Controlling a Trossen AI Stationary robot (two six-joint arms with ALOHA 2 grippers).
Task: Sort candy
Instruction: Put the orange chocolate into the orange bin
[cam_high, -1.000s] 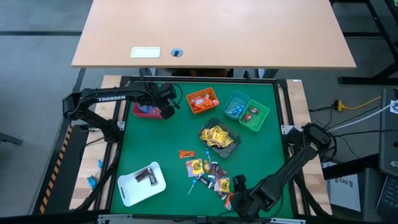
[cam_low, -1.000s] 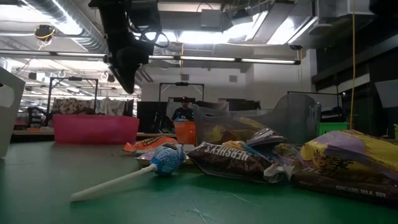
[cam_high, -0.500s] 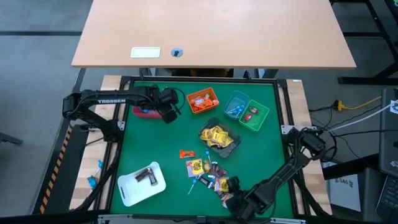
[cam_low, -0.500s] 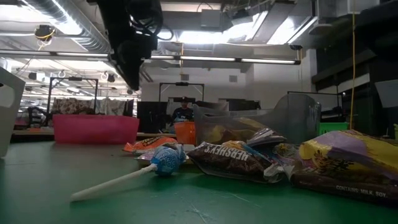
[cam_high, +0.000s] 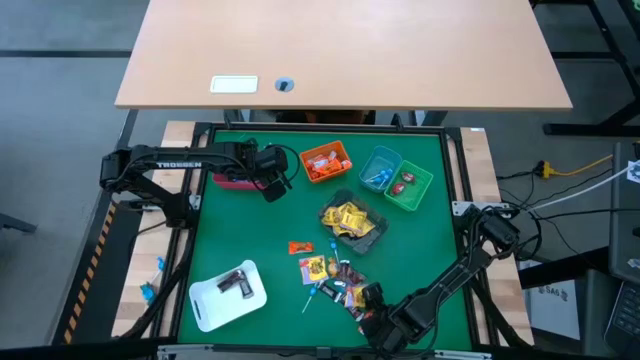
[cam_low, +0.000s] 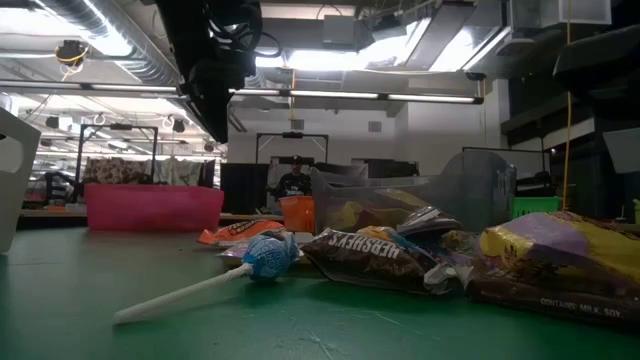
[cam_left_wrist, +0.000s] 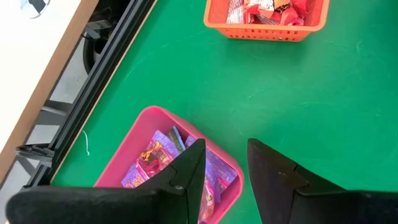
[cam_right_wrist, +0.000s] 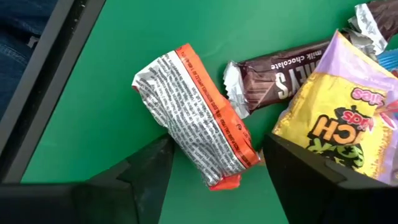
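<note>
Loose candy (cam_high: 335, 280) lies in a pile at the near middle of the green mat; the low view shows a Hershey's bar (cam_low: 380, 255) and a blue lollipop (cam_low: 265, 258). My right gripper (cam_high: 370, 302) is open at the pile's near right edge. Its fingers stand on either side of an orange-and-silver packet (cam_right_wrist: 205, 137) that lies flat on the mat. My left gripper (cam_left_wrist: 224, 149) is open and empty above the pink bin's (cam_left_wrist: 155, 168) right rim, at the far left (cam_high: 272, 182). Purple packets lie in that bin. My right gripper's open fingers (cam_right_wrist: 152, 165) come down slanting over the near end (cam_right_wrist: 224, 177) of the orange-and-silver packet, one on each side. I cannot tell whether they touch it. The packet lies flat on the mat.
An orange bin (cam_high: 326, 162), a blue bin (cam_high: 380, 168) and a green bin (cam_high: 410, 187) stand along the far side. A clear container with yellow candy (cam_high: 350, 220) is mid-mat. A white tray (cam_high: 228, 293) with dark packets is near left. A person shows far behind (cam_low: 291, 180).
My left gripper has barely moved and is still over the pink bin's right part. My right gripper has come down at the candy pile's edge.
</note>
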